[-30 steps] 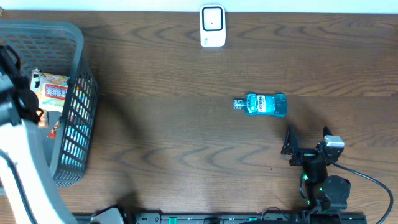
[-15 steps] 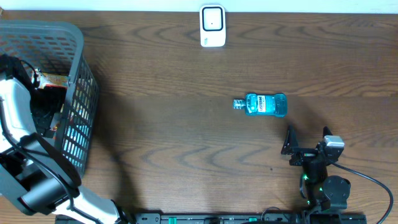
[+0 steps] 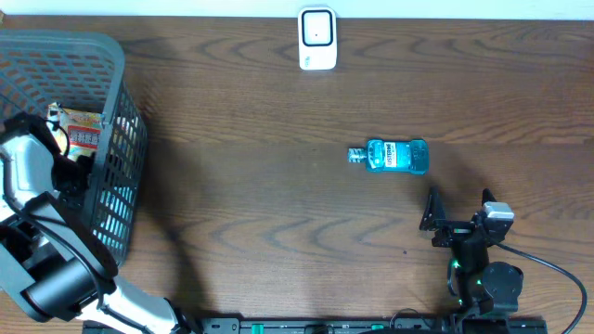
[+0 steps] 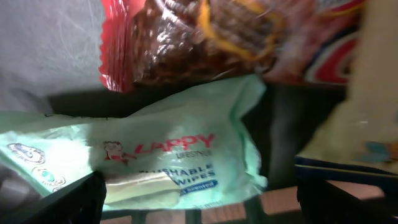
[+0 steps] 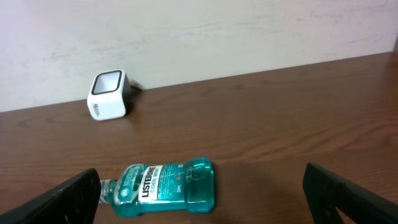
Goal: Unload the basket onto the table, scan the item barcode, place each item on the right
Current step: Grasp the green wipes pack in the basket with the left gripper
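Overhead, the left arm (image 3: 23, 181) has dipped down into the basket (image 3: 111, 56) at the left edge of the table (image 3: 260, 213). A second ago it sat higher and more to the side. Half a second ago it hid the orange pack (image 3: 79, 130) in the basket. Now that pack shows again, so the arm has slid a little toward the near edge.

The left wrist view shows where the arm is looking. The left gripper (image 4: 199, 208) is spread wide with nothing in it. It hangs just over a pale green wipes pack (image 4: 168, 155), and a red snack bag (image 4: 205, 43) lies just past that pack. This picture is blurry, so I cannot tell if the gripper touches the wipes pack yet.

Nothing else has moved. The right gripper (image 3: 459, 213) sits by the near edge, toward the right corner, spread wide and empty. The blue bottle (image 3: 397, 156) lies on its side on the table, right of the middle, in the same spot as before. The scanner (image 3: 316, 38) stands at the middle of the far edge, well apart from the basket.

So the job looks to be at the picking step. I think the wipes pack is the item the arm wants. It is not held yet, and it has a long way to go to reach the scanner.
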Controlling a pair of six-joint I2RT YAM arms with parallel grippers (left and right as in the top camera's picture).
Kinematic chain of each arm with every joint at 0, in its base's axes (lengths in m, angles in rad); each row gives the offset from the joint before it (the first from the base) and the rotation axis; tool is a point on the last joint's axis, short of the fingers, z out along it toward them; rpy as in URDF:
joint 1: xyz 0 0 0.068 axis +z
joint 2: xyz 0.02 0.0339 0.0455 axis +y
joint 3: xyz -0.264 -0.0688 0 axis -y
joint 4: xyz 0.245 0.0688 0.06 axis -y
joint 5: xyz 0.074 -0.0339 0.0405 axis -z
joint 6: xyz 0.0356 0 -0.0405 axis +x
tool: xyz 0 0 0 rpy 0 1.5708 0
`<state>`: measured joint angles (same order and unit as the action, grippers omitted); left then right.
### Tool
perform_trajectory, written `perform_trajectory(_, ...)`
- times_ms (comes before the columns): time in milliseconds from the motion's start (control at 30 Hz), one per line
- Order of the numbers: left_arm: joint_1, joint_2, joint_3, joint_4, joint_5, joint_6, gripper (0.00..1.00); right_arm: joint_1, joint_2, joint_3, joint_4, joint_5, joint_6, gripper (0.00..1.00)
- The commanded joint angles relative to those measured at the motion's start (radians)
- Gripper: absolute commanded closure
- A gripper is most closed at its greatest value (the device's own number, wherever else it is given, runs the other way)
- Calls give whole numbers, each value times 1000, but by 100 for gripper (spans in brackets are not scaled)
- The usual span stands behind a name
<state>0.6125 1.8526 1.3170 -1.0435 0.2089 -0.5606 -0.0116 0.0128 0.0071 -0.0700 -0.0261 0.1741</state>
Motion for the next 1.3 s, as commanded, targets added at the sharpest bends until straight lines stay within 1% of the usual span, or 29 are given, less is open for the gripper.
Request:
perform_trajectory(0,2,5,-43,15,8,-24,4,4,-2,-2,-3,5,-11,1)
perform_trajectory(67,2,5,-64,31,8,-24,27,4,-2,-2,-3,5,-11,1)
perform_trajectory(167,2,5,-75,32,0,-24,69,4,-2,-2,-3,5,-11,1)
perform_trajectory(233,2,5,-75,32,-16,-24,92,4,-2,-2,-3,5,-11,1)
perform_trajectory(367,2,-5,-69,36,-26,-24,92,4,-2,-2,-3,5,-11,1)
perform_trajectory(567,2,-83,32,8,-26,-23,93,4,-2,-2,-3,5,-11,1)
perform_trajectory(700,2,-219,134,-3,-26,-24,93,4,-2,-2,-3,5,-11,1)
perform_trajectory(800,2,-352,153,24,-34,-25,93,4,-2,-2,-3,5,-11,1)
perform_trajectory(867,2,-425,152,22,-93,-27,92,4,-2,-2,-3,5,-11,1)
perform_trajectory(900,2,-442,152,14,-124,-21,74,4,-2,-2,-3,5,-11,1)
perform_trajectory(933,2,-452,149,4,-163,-12,53,4,-2,-2,-3,5,-11,1)
perform_trajectory(967,2,-456,144,-2,-193,-2,38,4,-2,-2,-3,5,-11,1)
perform_trajectory(1000,2,-455,131,-3,-227,34,27,4,-2,-2,-3,5,-11,1)
perform_trajectory(1033,2,-449,114,-3,-246,54,24,4,-2,-2,-3,5,-11,1)
perform_trajectory(1100,3,-430,59,-4,-276,60,22,4,-2,-2,-3,5,-11,1)
perform_trajectory(1133,4,-413,17,1,-294,59,17,4,-2,-2,-3,5,-11,1)
perform_trajectory(1167,6,-397,-8,2,-304,58,14,4,-2,-2,-3,5,-11,1)
perform_trajectory(1267,31,-325,-71,14,-301,38,14,4,-2,-2,-3,5,-11,1)
